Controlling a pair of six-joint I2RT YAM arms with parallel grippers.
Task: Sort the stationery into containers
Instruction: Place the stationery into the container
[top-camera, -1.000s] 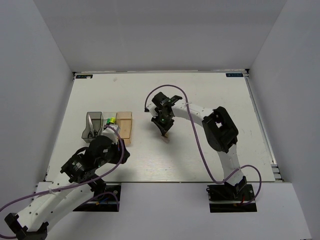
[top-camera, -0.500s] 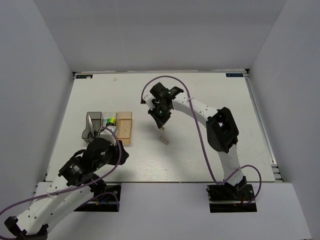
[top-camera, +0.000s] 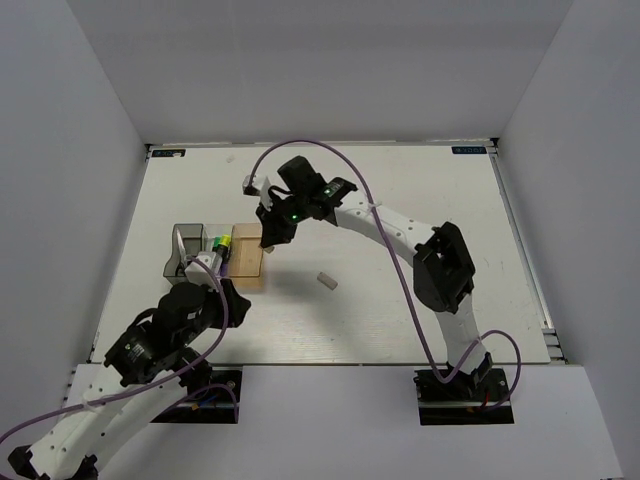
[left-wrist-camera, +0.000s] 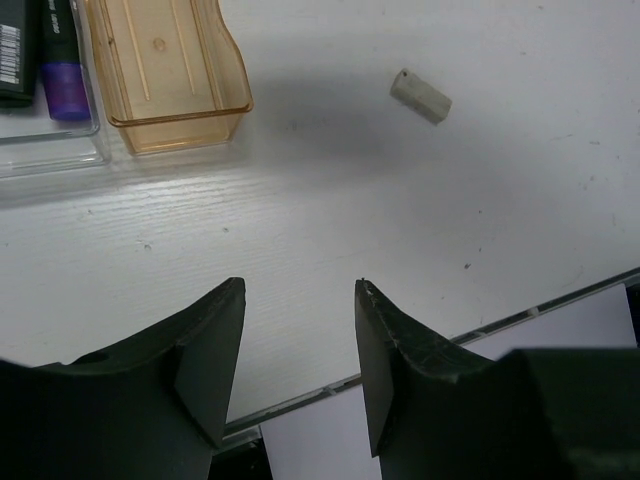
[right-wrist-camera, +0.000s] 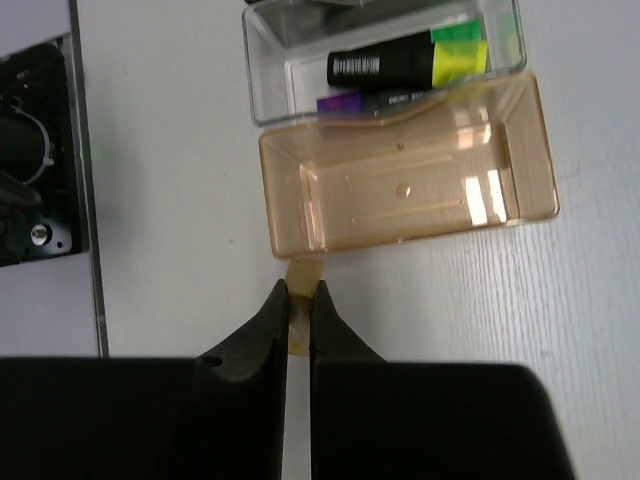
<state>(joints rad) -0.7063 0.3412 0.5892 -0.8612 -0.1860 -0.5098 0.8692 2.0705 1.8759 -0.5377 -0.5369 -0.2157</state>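
My right gripper (top-camera: 268, 238) is shut on a beige eraser (right-wrist-camera: 303, 275), held just outside one long wall of the tan box (right-wrist-camera: 282, 205), which is empty. The tan box also shows in the top view (top-camera: 248, 262) and in the left wrist view (left-wrist-camera: 236, 85). A second eraser (top-camera: 327, 281) lies on the table to its right, and it shows in the left wrist view (left-wrist-camera: 420, 97). The grey clear box (right-wrist-camera: 262, 70) beside the tan box holds a highlighter with a green and yellow end (right-wrist-camera: 400, 62) and a purple-ended one (right-wrist-camera: 340, 102). My left gripper (left-wrist-camera: 300, 295) is open and empty, above the table's near edge.
The grey box (top-camera: 183, 252) and the tan box stand side by side at the left of the white table. White walls close in the table on three sides. The table's front rail (left-wrist-camera: 480, 325) runs just below my left fingers.
My right gripper has moved left from the middle of the table to the tan box with an eraser in it. The other eraser stayed on the table. My left arm drew back a little.
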